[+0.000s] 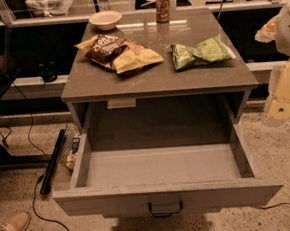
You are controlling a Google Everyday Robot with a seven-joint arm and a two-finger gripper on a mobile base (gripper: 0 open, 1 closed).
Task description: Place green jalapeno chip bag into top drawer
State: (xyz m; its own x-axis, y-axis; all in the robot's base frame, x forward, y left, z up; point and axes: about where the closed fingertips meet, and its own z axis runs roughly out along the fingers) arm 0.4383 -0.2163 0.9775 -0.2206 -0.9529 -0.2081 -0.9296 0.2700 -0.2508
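The green jalapeno chip bag point(200, 52) lies flat on the right side of the grey countertop point(157, 79), crinkled, with a pale edge. Below the counter the top drawer point(117, 202) is pulled far out toward me; its inside is bare and a small dark handle point(165, 209) sits at the centre of its front. Pale links of my arm point(284, 84) and my gripper show at the right edge, beside the counter and right of the bag. My gripper itself is open.
A dark brown chip bag point(105, 45) lies on a yellow bag point(135, 59) at the counter's left. A white bowl point(105, 19) and a drink can point(163, 5) stand at the back. Cables and a black bar point(53, 162) lie on the floor left; a shoe point(11, 229) shows lower left.
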